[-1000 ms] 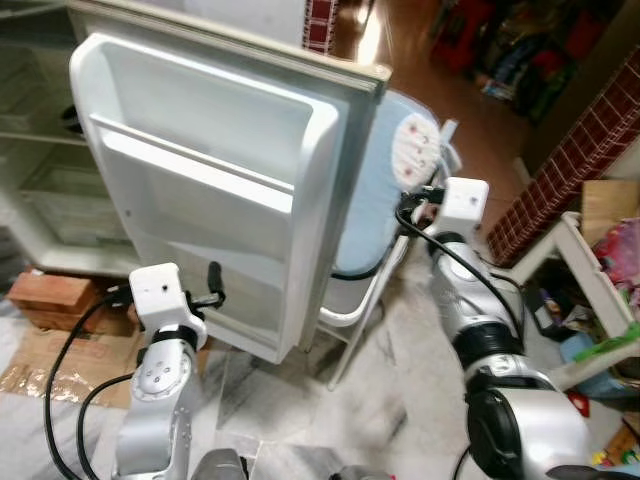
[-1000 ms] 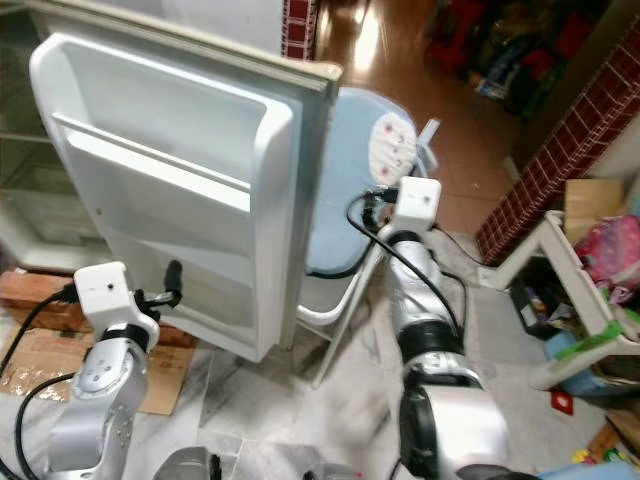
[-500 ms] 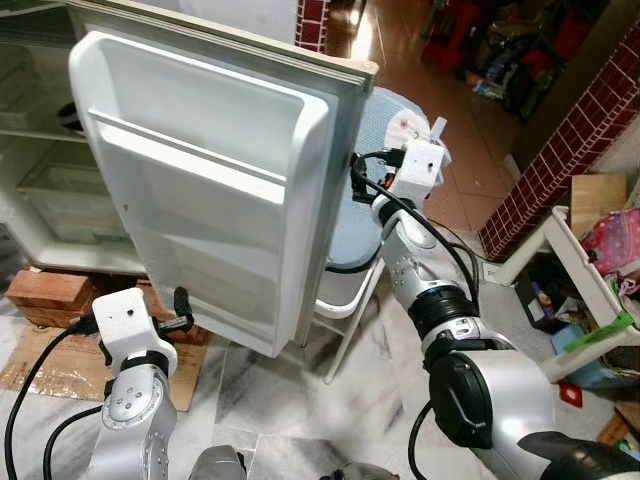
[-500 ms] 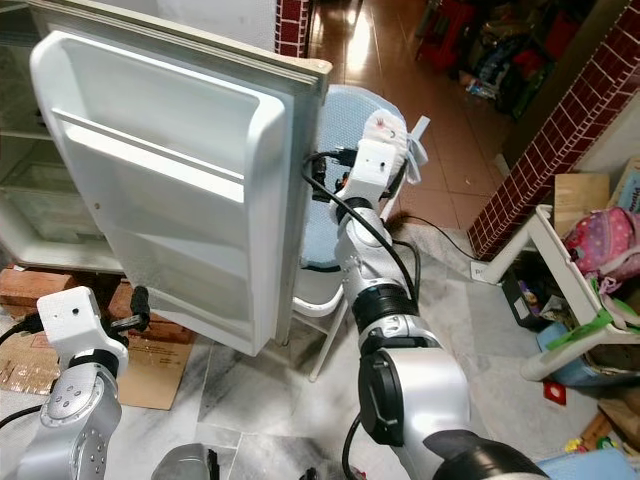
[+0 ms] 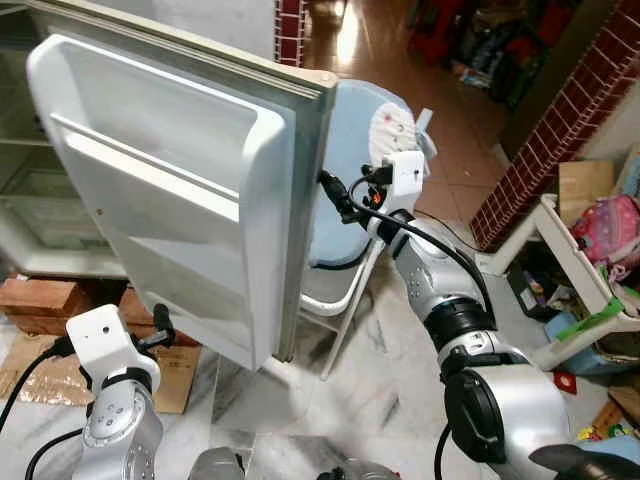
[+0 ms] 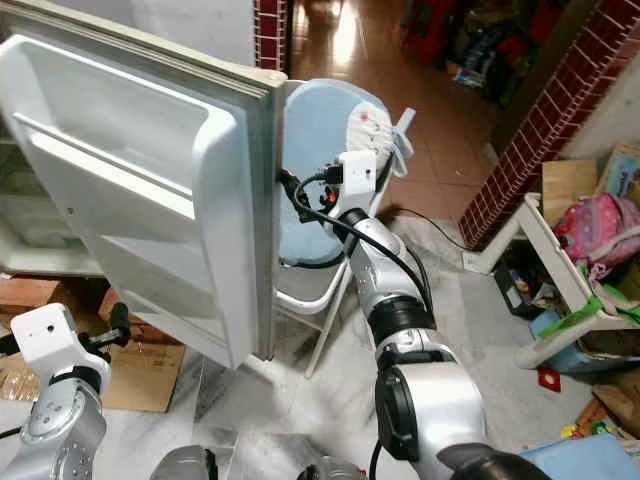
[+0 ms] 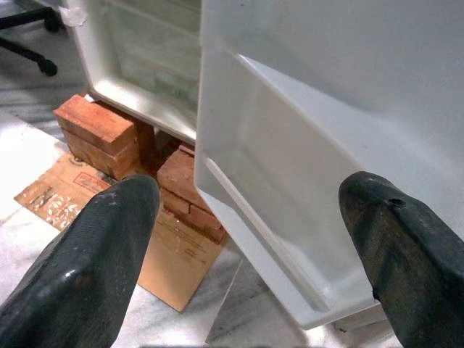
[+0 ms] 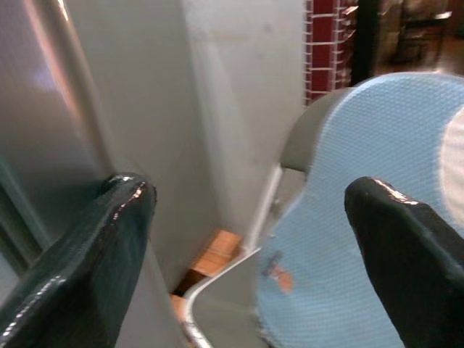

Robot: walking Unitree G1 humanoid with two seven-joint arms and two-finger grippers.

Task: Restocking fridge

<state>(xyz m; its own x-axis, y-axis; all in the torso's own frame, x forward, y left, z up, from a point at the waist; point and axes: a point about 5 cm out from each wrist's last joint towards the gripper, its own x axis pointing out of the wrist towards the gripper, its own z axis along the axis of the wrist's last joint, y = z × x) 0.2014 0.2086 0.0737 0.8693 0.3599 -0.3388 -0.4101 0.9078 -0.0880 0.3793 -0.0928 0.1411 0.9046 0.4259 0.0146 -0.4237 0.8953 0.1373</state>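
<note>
Swinging fridge door [image 5: 180,190], right pincer [image 5: 335,195] closer

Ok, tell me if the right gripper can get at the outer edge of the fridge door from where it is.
Probably yes. The right gripper is open, right at the fridge door edge, with nothing between them; the blue chair sits behind it, not in the way.

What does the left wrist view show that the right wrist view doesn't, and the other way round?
Left wrist view: flattened cardboard on the floor, and the door's inner shelves.

Right wrist view: the blue chair with its metal frame, and a brick pillar behind.

Both: the white fridge door, with open black fingers of the left gripper or right gripper framing it.
</note>
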